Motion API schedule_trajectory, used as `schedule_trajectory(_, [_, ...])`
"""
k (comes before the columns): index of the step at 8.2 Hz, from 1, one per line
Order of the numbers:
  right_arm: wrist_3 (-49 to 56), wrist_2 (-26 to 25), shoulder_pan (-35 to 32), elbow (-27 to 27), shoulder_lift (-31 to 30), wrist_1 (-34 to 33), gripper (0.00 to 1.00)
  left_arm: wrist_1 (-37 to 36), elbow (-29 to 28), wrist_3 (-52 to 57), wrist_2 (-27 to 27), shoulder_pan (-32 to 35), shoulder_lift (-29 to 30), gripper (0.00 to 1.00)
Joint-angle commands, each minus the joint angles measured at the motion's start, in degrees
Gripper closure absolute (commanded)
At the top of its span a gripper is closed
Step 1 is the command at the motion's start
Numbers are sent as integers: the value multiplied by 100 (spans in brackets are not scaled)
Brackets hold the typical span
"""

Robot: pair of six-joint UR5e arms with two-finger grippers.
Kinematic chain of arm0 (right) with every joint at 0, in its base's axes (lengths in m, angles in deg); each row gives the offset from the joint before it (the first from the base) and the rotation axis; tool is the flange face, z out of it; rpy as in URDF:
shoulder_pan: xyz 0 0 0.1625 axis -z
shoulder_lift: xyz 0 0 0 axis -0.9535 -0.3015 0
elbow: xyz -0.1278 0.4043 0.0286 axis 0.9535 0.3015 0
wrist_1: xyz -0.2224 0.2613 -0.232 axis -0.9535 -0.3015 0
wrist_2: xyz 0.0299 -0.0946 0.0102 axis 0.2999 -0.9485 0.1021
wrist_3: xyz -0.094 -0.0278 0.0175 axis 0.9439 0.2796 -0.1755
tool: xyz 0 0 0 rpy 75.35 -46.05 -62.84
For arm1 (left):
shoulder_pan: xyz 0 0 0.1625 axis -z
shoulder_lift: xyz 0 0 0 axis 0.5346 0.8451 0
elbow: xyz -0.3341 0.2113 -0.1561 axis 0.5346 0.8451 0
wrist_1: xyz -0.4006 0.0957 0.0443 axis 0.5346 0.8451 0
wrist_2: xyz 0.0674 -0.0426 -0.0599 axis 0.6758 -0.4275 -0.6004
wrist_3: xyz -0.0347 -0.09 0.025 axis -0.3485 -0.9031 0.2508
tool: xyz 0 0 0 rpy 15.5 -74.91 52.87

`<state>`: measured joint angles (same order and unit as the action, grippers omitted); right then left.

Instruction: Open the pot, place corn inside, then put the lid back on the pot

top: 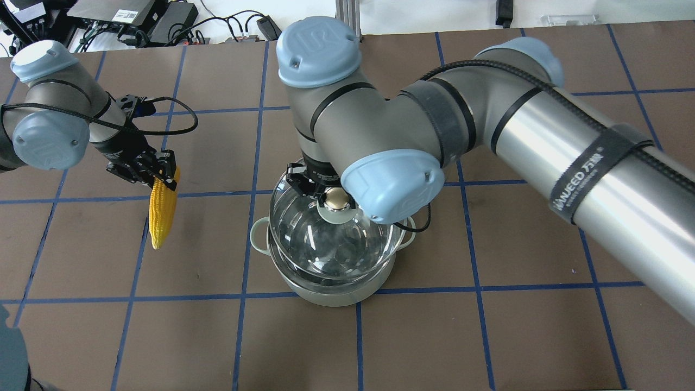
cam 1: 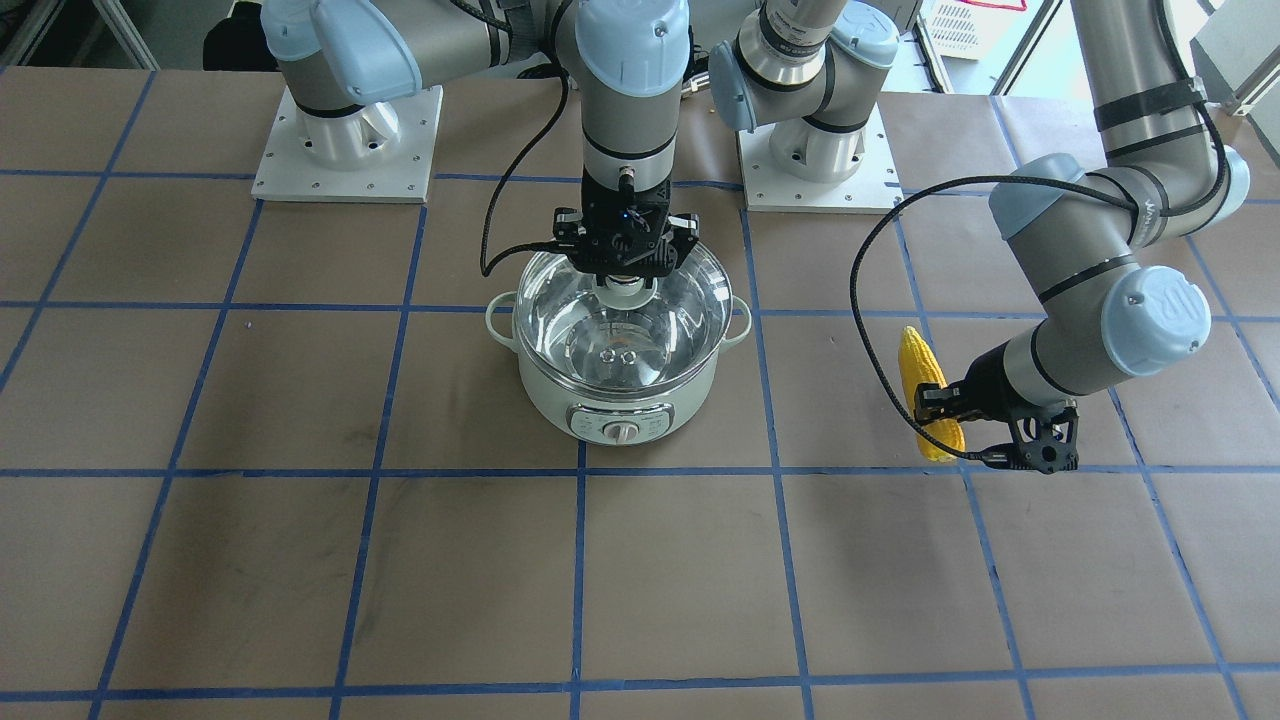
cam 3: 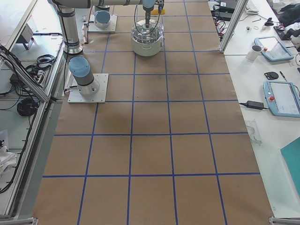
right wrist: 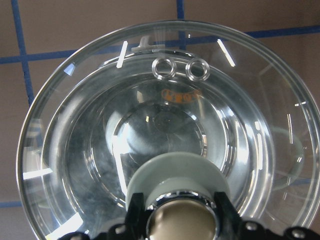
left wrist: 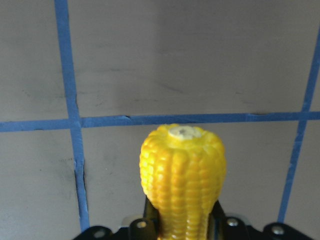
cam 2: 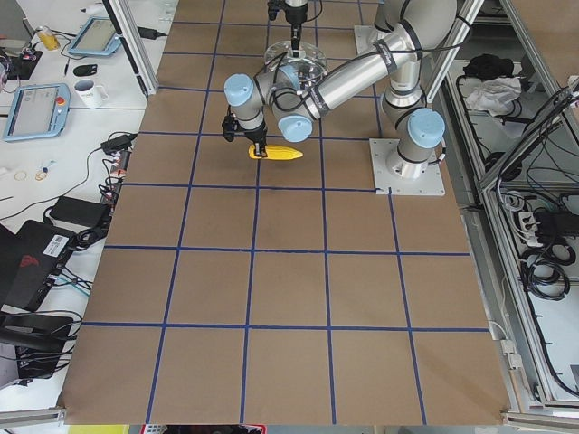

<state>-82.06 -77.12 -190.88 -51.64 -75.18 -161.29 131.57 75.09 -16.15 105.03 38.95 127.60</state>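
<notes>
The lid (right wrist: pixel 100 125), clamped by its knob in the right gripper (cam 1: pixel 626 268), hangs just above the pot (cam 1: pixel 600 400). The left gripper (top: pixel 163 169) grasps the corn (left wrist: pixel 182 170), which is not yet inside. Relidding remains.

Near the middle of the brown paper-covered bench (cam 1: pixel 300 560): round mint-green electric cooking pot (cam 1: pixel 620 400). Directly over it, lifted off the rim and tilted: round clear glass lid (cam 1: pixel 680 290), knob between the right jaws. Well apart from the pot, on the robot's left: yellow ear of corn (cam 1: pixel 918 375), lengthwise toward the robot, far end between the left jaws; contact with the bench not discernible.
</notes>
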Motion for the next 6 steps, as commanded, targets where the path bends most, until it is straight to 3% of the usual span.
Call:
schedule_trajectory(1, [1160,-26,1097,27,-688,735,67,53,-195,-554,-411,578,-321,64])
schedule_trajectory(4, [2830,-61,2285,70,-1016,1028,67,-9,-659,-1749,-483,1668,-419,57])
schedule_trajectory(6, [3046,-130,2517,150,-1043,1125,67,70,-1142,-2496,-509,2275,-375,54])
